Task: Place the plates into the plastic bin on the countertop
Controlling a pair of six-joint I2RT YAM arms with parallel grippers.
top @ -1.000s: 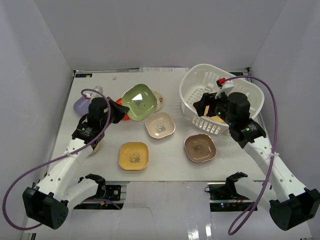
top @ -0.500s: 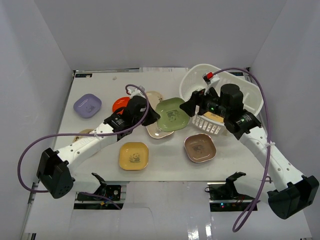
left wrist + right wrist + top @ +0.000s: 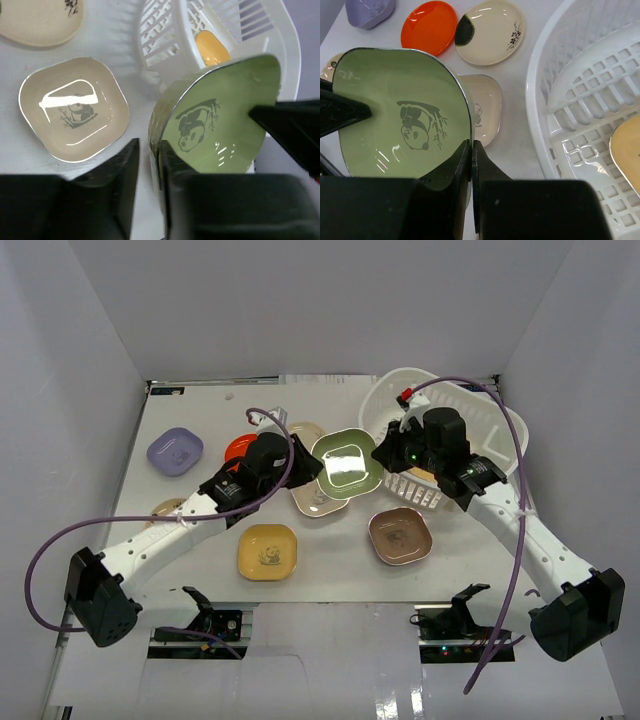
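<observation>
1. Green plate (image 3: pixel 400 115) with a panda print hangs tilted above the middle of the tabletop (image 3: pixel 340 575), just beside the white bin (image 3: pixel 590 75) in the back right corner.
2. The right gripper (image 3: pixel 471 145) is clamped tight on the plate's rim.
3. The left gripper (image 3: pixel 149 150) sits at the opposite rim with its jaws loosened, a gap showing beside the rim.
4. An orange-yellow plate (image 3: pixel 212 47) lies in the bin.
5. On the tabletop lie a lavender plate (image 3: pixel 175 451) near the left edge, a red plate (image 3: pixel 238 448), a cream plate (image 3: pixel 310 433), a beige plate (image 3: pixel 75 115), a yellow plate (image 3: pixel 267 550) and a brown plate (image 3: pixel 400 534).
</observation>
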